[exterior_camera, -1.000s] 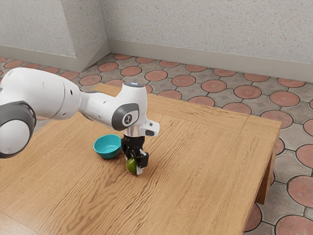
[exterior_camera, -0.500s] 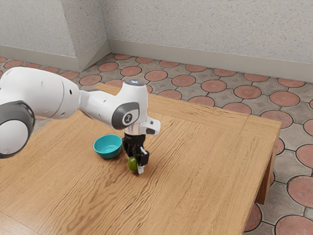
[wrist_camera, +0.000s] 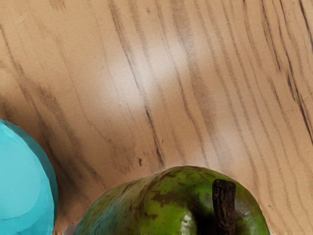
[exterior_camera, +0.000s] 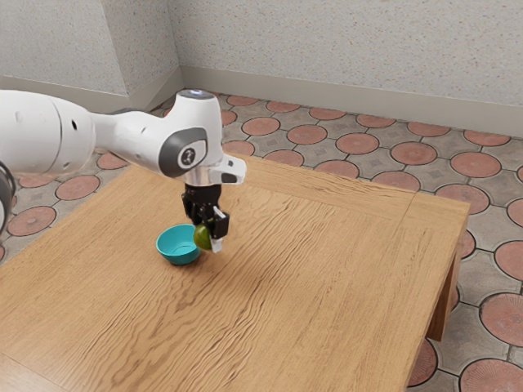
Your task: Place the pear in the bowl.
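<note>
Have end effector (exterior_camera: pixel 207 236) clamped on green pear (exterior_camera: pixel 202 238), holding it above wooden worktop (exterior_camera: pixel 327 269). Pear sits just beside turquoise bowl (exterior_camera: pixel 172 251), on its exterior view's right side, overlapping rim in that view. Not inside bowl. Wrist view gives me pear's dark brown stem (wrist_camera: pixel 224 205) and part of bowl near pear.

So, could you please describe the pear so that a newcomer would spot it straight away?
Find the wooden table and follow the white arm to its black gripper, near the turquoise bowl. The pear is what that gripper holds: green with brown patches and a dark, stubby stem, unlike the plain, hollow bowl.
</note>
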